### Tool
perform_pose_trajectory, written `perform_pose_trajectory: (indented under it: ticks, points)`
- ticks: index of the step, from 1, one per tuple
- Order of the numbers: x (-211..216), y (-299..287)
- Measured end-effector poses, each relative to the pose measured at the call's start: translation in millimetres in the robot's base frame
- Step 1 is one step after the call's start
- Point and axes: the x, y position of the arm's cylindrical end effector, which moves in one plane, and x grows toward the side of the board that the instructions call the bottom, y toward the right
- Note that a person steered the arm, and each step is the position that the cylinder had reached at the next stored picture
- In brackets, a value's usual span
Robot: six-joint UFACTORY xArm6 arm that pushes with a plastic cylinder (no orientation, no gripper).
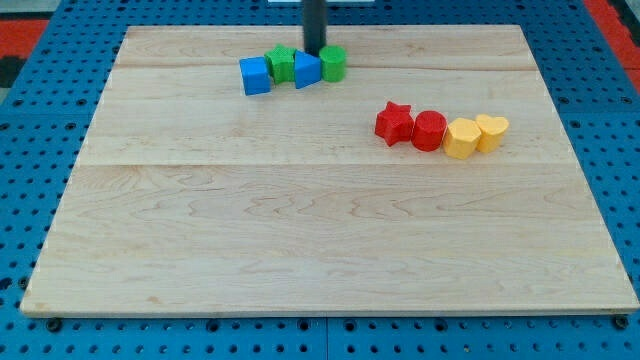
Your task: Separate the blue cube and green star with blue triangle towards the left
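Wooden board [300, 230] fills most of the view on a blue pegboard [30, 150], w/ the dark rod [314, 22] coming down from the view's top; no fingers on this rig, so nothing to call wide, narrow or holding. Near the top edge, left of centre, sits a tight row: blue cube [255, 75] at the left, green star [282, 64] touching it, blue triangle [307, 70] next, green cylinder [333, 63] at the right, w/ my tip [314, 52] just behind the triangle, between star & cylinder. Well apart to the view's right runs a second row, touching: red star [394, 123], red cylinder [429, 131], yellow block [461, 139] (shape unclear), yellow heart [491, 131].
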Motion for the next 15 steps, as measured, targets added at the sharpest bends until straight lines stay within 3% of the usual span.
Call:
perform_pose_trajectory:
  ticks: [1, 2, 3, 4, 5, 7, 8, 9, 11, 12, 13, 15]
  points:
    - [4.9, 98.5]
    - [-3.0, 57.5]
    - [-18.8, -38.6]
    - [30.0, -68.4]
    - [25.3, -87.9]
    - [89.1, -88.7]
    - [93.6, -38.3]
    - [91.9, -26.2]
    - [78.1, -51.0]
    - [129.6, -92.6]
    - [137.5, -117.3]
    - [72.4, -132.0]
